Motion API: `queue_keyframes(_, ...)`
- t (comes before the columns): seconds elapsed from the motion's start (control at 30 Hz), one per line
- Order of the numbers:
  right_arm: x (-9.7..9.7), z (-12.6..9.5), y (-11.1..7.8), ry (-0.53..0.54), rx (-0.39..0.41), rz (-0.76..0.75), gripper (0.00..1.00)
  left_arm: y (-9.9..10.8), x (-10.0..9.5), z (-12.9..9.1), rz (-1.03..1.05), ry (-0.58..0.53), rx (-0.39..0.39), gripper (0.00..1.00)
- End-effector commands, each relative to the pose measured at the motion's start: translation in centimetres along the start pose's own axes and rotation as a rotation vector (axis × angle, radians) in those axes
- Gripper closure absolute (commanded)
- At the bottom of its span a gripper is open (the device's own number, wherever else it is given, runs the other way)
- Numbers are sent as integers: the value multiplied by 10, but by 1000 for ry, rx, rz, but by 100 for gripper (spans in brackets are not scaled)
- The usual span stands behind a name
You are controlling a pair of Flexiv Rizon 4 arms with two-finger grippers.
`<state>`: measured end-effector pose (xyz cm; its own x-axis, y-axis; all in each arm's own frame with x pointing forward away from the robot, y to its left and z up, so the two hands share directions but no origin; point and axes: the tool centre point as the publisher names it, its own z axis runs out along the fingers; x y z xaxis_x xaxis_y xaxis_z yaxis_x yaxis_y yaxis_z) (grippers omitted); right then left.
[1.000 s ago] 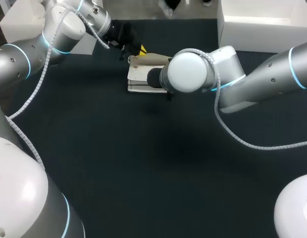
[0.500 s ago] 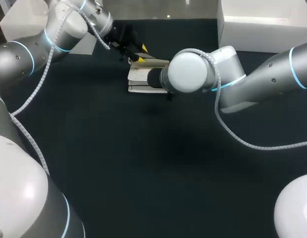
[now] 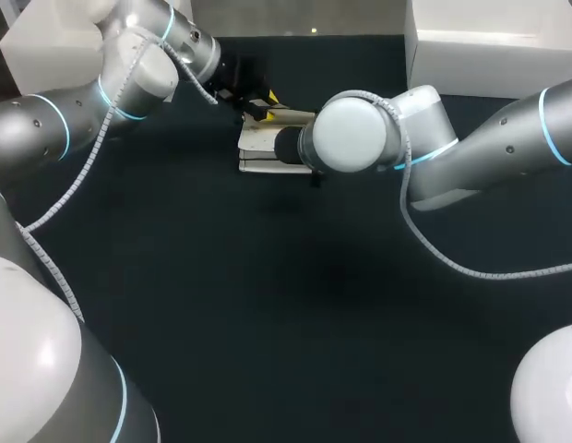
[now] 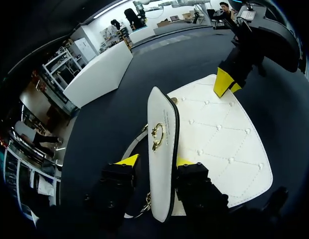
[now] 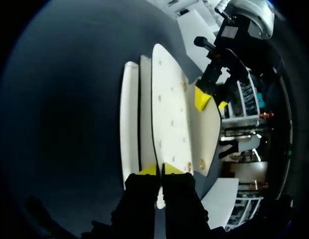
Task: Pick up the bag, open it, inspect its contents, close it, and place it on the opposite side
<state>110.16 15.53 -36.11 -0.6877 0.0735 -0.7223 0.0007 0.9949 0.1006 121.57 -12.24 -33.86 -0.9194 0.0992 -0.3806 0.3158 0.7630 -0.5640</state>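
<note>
White quilted handbag [image 3: 260, 146] sits at the far middle of the dark table [image 3: 268, 305], lying flat with studs at the quilt crossings. The head view only gives a slice of it: the right arm's wrist [image 3: 351, 134] covers the near-right part and hides that arm's tool completely. The wrist views fill in the rest. The left wrist view has the flap [image 4: 162, 149] lifted off the body and standing nearly edge-on, white outer face with a gold ring clasp [image 4: 157, 135], dark lining edge behind it. The left gripper [image 4: 155, 161] is clamped on that flap, fingers only about a flap's thickness apart (the gap on the strap side is hard to read). A white strap [image 4: 136, 145] runs just beside it. The right wrist view shows the bag's stacked white panels end-on, which neither other view does. The right gripper [image 5: 159, 169] is pinched almost closed on the near edge of the studded panel, opposite the flap end. Both arms meet over the bag, the left arm [image 3: 129, 65] coming from the far left corner.
</note>
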Motion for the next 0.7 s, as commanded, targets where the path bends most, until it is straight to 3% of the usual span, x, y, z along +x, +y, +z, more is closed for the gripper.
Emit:
queue_keyframes(0.03,1,0,-1,-5,-3,1,100,8,-12,10,-13,25,5,60)
queue_keyframes(0.53,1,0,-1,-5,-3,1,100,12,-19,21,-38,63,-31,70)
queue_keyframes(0.7,1,0,-1,-5,-3,1,100,15,-19,22,-46,65,-41,84)
